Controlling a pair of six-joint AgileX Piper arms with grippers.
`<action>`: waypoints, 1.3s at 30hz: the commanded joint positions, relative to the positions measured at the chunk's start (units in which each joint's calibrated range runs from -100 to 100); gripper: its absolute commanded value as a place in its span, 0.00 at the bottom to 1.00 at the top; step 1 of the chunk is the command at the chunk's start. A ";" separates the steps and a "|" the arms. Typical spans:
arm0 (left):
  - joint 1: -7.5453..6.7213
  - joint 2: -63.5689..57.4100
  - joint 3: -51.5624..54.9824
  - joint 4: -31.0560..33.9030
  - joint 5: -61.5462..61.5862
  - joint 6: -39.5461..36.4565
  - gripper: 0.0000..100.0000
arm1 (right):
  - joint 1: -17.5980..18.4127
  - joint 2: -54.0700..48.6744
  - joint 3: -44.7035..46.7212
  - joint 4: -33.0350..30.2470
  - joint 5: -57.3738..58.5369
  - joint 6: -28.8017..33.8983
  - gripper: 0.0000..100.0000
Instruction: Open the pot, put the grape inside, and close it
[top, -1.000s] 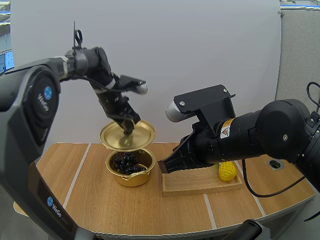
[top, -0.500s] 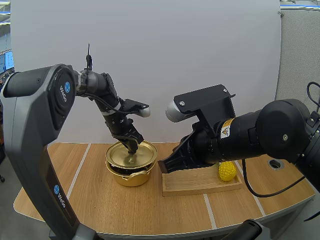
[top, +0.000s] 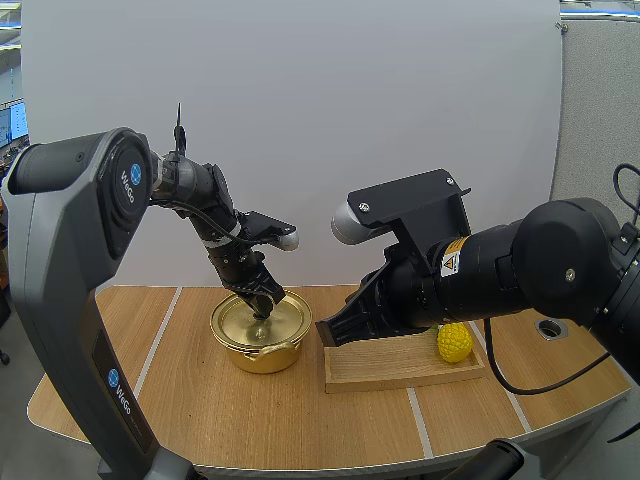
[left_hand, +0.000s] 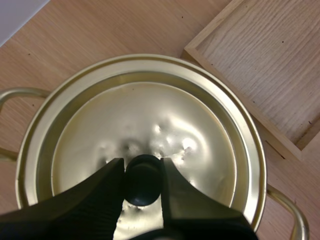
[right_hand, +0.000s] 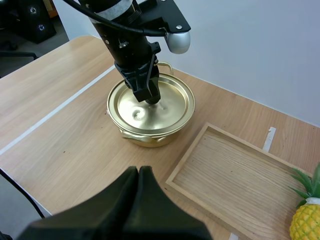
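High view
Pot (top: 262, 360): brass-coloured, stands on the tabletop (top: 300, 420) just beside the left edge of the tray (top: 390, 368).
Lid (top: 285, 325): lies on the pot and appears seated all round; the pot's inside is hidden under it.
Left jaws: down at the lid's middle, carried by the left arm (top: 200, 195).
Right jaws: held high above the table, pointing toward the pot.
Pineapple (top: 454, 342): small and yellow, at the tray's right end, well apart from the pot.

Left wrist view
Knob (left_hand: 143, 177): black and round, at the lid's centre.
Left jaws: pinching the knob, one ribbed face on each side.
Lid surface: shiny, with shallow dents near the knob; its rim sits concentric within the pot's rim.

Right wrist view
Right jaws: pressed together into one dark wedge, holding nothing.
Pot and lid: ahead of the wedge, lid on, with the left jaws at its knob.

Handling (judgement)
Lid: probably thin sheet metal, so light, stiff, smooth and slippery at the rim.
Hold: the knob is the sound grasping point.
Release: likely safe only with the lid level in the rim; otherwise it may slide or rattle off.
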 joint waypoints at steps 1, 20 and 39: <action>-0.17 -0.01 0.56 0.10 -2.56 0.17 0.00 | -0.18 -0.53 0.18 -0.66 0.12 0.00 0.00; -0.17 -13.98 -2.86 -1.65 9.07 0.71 1.00 | -0.18 -0.53 0.18 -0.76 0.11 0.00 0.00; -0.17 -62.99 -6.37 -1.79 19.37 -3.47 1.00 | -2.13 -2.08 0.18 -2.79 -0.81 0.00 0.00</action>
